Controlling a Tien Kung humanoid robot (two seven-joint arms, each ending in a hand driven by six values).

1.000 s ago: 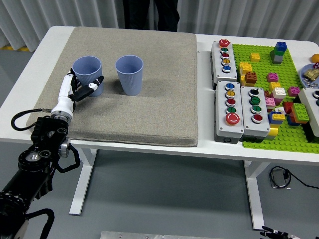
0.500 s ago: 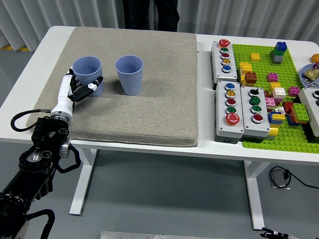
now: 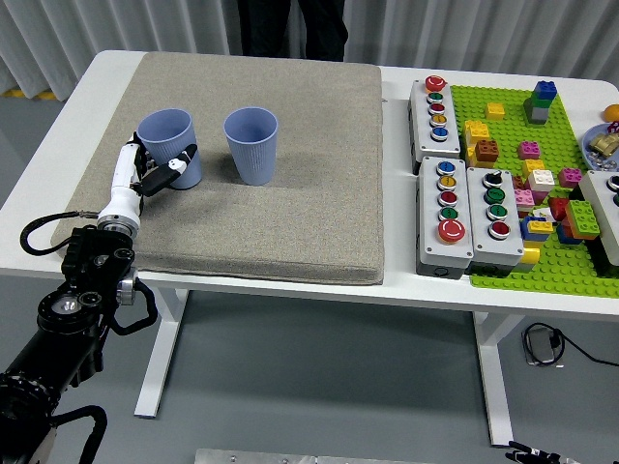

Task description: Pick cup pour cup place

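Left blue cup (image 3: 168, 147) stands on the grey mat (image 3: 290, 174), near its left edge, with the robot's left hand (image 3: 145, 172) wrapped around its lower wall. The fingers (image 3: 180, 160) curl against the near side of the cup and appear to be in contact; thumb placement on the far side is hidden. The cup looks slightly tilted toward the left, though whether its base is clear of the mat cannot be told. The second blue cup (image 3: 251, 145) stands upright just beside it to the right, not touching, and untouched. Contents of either cup are not visible from this angle.

Right arm is barely in view. A person stands at the far side of the surface (image 3: 406, 280), only dark legs (image 3: 290, 27) showing, hands not visible. Button boxes (image 3: 455, 184) and a green brick baseplate (image 3: 542, 193) with loose bricks sit well apart to the right, not involved.

Judgement on progress: early stage. The grasp seems set and the lift is at most just beginning. Pouring into the second cup and setting the held cup back down both remain.
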